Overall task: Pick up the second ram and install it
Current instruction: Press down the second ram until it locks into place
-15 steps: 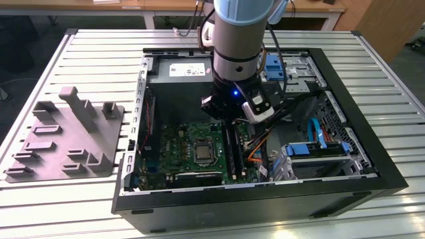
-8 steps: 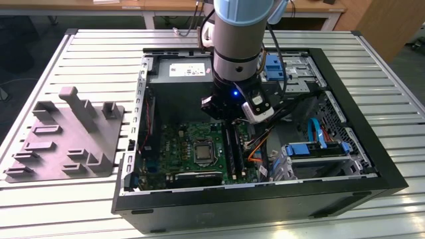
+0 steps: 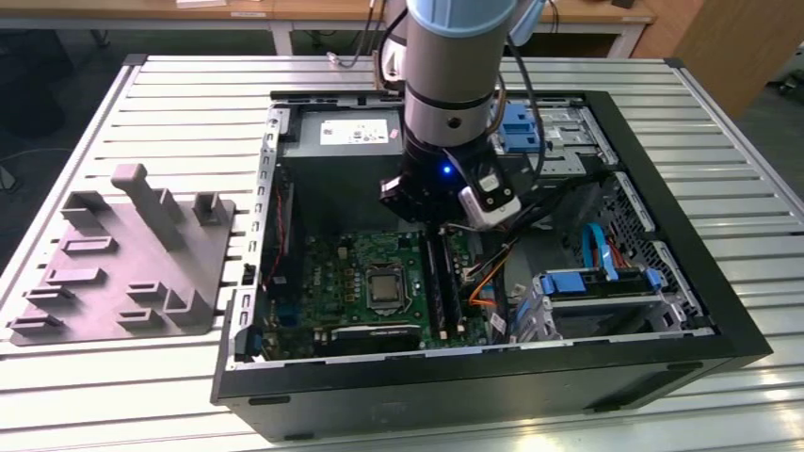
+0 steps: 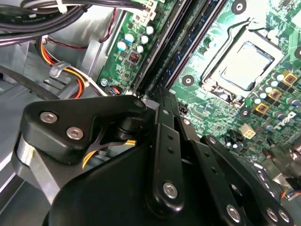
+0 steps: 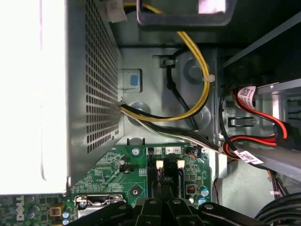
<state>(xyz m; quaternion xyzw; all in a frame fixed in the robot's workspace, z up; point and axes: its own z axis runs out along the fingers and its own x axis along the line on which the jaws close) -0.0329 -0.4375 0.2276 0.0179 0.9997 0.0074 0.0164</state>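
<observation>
My gripper (image 3: 436, 224) hangs low inside the open computer case (image 3: 703, 282), over the far end of the memory slots on the green motherboard (image 3: 345, 278). In the second wrist view its fingers (image 4: 161, 110) stand together, shut, with nothing visible between them. Their tips sit at the end of the black socket rails (image 4: 157, 59). A long dark blue-green stick, the second ram (image 4: 193, 47), stands on edge in one of the slots, running away from the fingertips. In the first wrist view the gripper (image 5: 162, 190) points down between the slot ends.
The CPU socket (image 4: 242, 66) lies just beside the slots. Yellow and black cables (image 5: 200, 89) and red cables (image 5: 263, 117) run near the case wall. A silver-grey drive cage (image 3: 603, 282) with blue clips stands in the case's right part in the exterior view. A grey parts fixture (image 3: 126, 264) lies outside the case.
</observation>
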